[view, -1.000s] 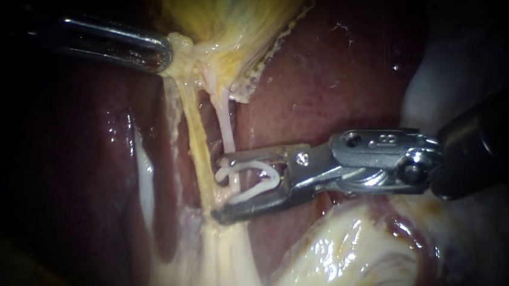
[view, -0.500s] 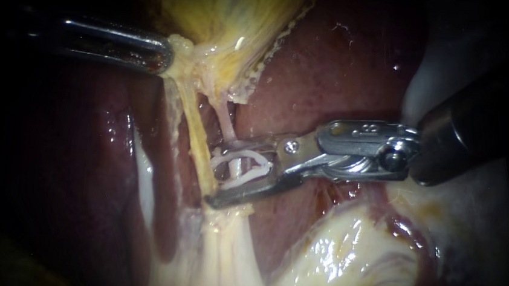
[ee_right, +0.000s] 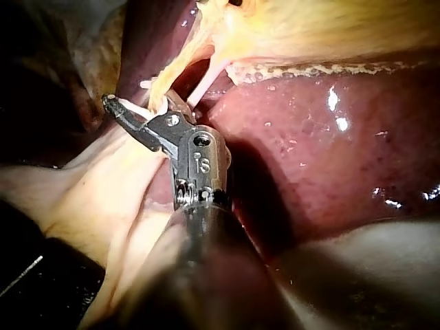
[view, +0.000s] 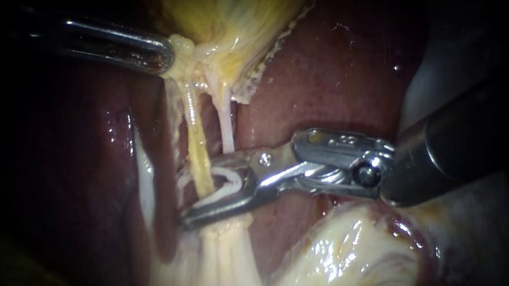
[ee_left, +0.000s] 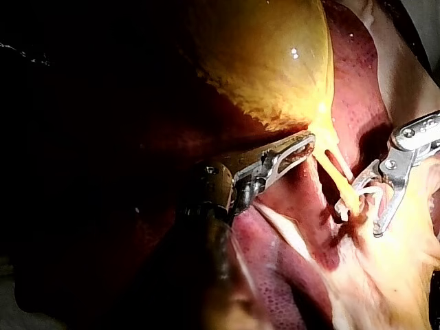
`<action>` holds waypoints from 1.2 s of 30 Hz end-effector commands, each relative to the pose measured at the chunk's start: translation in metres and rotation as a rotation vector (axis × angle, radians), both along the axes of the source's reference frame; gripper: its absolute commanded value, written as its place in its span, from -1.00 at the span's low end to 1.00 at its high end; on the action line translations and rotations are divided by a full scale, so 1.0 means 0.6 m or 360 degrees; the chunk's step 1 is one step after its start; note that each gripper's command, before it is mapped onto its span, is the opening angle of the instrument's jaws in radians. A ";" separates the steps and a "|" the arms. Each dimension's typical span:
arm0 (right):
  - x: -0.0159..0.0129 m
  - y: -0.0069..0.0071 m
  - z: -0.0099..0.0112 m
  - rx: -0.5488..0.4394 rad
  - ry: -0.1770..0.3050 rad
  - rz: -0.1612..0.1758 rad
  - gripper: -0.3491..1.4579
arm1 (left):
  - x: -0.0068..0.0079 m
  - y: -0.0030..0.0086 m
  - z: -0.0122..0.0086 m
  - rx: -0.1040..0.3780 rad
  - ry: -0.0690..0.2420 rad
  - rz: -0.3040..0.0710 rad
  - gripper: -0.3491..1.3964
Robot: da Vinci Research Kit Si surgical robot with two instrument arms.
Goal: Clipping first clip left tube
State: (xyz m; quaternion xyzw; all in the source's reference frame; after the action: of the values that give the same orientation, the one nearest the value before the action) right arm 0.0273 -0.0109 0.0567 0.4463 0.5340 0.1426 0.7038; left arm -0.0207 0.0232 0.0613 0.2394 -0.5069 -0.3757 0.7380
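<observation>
Half done — right instrument (view: 201, 188), pincer holding the unclosed clip (view: 228, 182) astride the left tube (view: 194, 137) — squeezing remains.

readable text: none | right instrument (view: 207, 189): small stamped marks only

Centre bright, edges black. Glare on wet liver (view: 332, 76), gallbladder (ee_left: 275, 62) and left instrument (view: 165, 57); right instrument's (view: 202, 188) shaft sits in shadow.

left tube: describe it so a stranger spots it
Under the yellow gallbladder two tubes cross the dark liver. The left tube is the thicker yellow one, inside the white clip in my right instrument's jaws; the other tube is thin, pale.
</observation>
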 end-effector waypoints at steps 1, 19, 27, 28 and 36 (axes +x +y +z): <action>0.0002 -0.0003 -0.0005 0.0015 0.0008 -0.0014 -0.09 | 0.0000 0.0000 0.0000 0.0000 -0.0001 0.0001 -1.00; 0.0007 -0.0014 0.0009 -0.0014 -0.0066 -0.0041 -0.96 | 0.0000 0.0000 0.0000 0.0009 -0.0001 -0.0002 -1.00; 0.0006 -0.0014 0.0010 0.0002 -0.0075 -0.0040 -1.00 | 0.0001 0.0000 0.0000 0.0009 -0.0001 -0.0002 -1.00; 0.0006 -0.0014 0.0011 0.0001 -0.0075 -0.0040 -1.00 | 0.0001 0.0000 0.0000 0.0017 -0.0001 -0.0006 -1.00; 0.0003 -0.0013 0.0012 0.0001 -0.0075 -0.0039 -1.00 | 0.0001 0.0000 0.0000 0.0028 -0.0005 -0.0006 -1.00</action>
State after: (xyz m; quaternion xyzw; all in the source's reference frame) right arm 0.0275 -0.0117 0.0575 0.4496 0.5115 0.1447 0.7178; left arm -0.0207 0.0232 0.0613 0.2451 -0.5050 -0.3815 0.7344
